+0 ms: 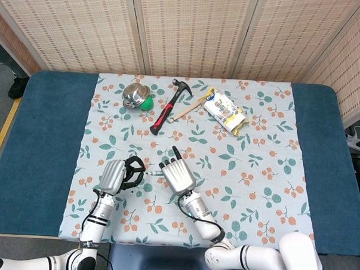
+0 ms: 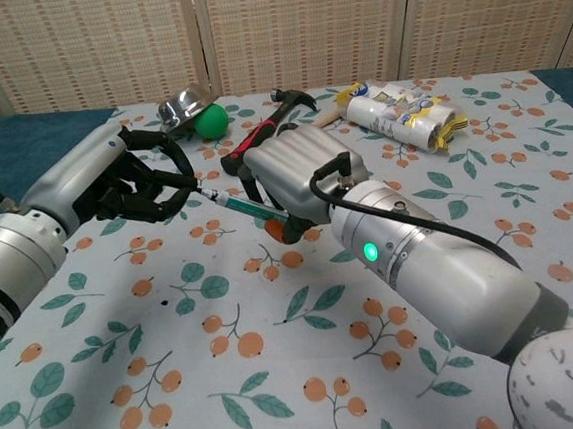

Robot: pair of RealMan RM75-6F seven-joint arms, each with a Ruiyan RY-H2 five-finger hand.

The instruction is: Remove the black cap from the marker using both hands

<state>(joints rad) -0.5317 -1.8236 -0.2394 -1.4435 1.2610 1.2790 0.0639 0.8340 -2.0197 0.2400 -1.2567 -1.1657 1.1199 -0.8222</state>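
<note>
My right hand (image 2: 298, 178) grips the teal marker (image 2: 242, 205) above the floral cloth. The marker points left toward my left hand (image 2: 131, 184), and its pale bare tip shows just short of that hand's fingers. Those dark fingers are curled in tight; the black cap seems to sit inside them but is hard to tell apart from them. In the head view the left hand (image 1: 121, 174) and the right hand (image 1: 176, 175) are a short gap apart, with the marker (image 1: 155, 172) sticking out of the right one.
Toward the back of the cloth lie a red-handled hammer (image 1: 167, 108), a tipped metal bowl (image 1: 134, 94) with a green ball (image 1: 147, 102) against it, and a snack packet (image 1: 226, 111). The blue table top (image 1: 45, 135) borders the cloth on both sides.
</note>
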